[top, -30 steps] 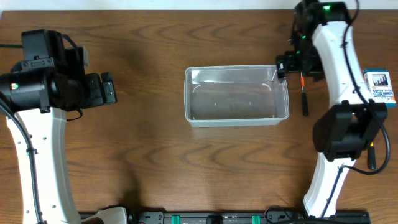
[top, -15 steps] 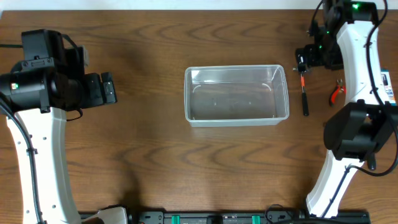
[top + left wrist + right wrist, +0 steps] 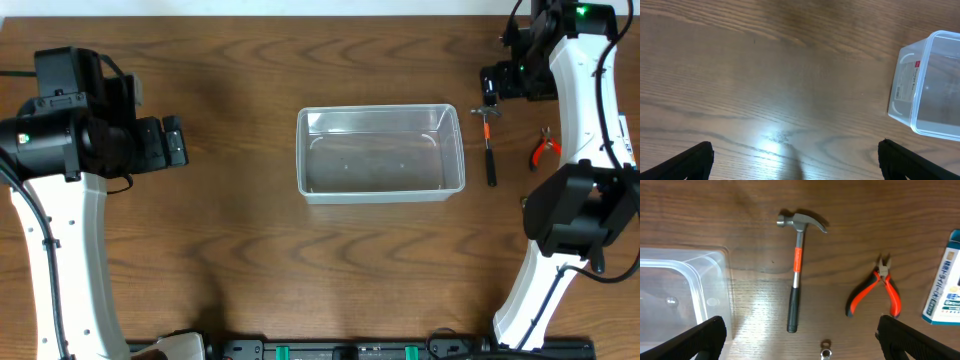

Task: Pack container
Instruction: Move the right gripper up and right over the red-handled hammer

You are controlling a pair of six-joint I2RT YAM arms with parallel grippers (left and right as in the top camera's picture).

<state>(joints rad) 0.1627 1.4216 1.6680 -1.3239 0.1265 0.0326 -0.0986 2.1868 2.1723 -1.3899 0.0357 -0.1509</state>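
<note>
The clear container (image 3: 380, 110) stands empty at the table's middle. It also shows at the right of the left wrist view (image 3: 920, 100) and at the left of the right wrist view (image 3: 685, 275). A hammer (image 3: 489, 147) with a black and orange handle lies just right of the container, head to the far side (image 3: 796, 275). Red-handled pliers (image 3: 545, 147) lie further right (image 3: 875, 287). My right gripper (image 3: 508, 82) is open and empty above the hammer (image 3: 800, 335). My left gripper (image 3: 176, 142) is open and empty, well left of the container (image 3: 795, 157).
A blue-and-white box (image 3: 946, 287) lies right of the pliers, partly hidden by my right arm in the overhead view (image 3: 628, 135). A small metal ring piece (image 3: 825, 353) lies near the hammer handle's end. Bare wood lies between my left gripper and the container.
My right gripper has moved right and toward the far edge, off the container's right end to above the hammer. The pliers have come into view. The left arm has not moved.
</note>
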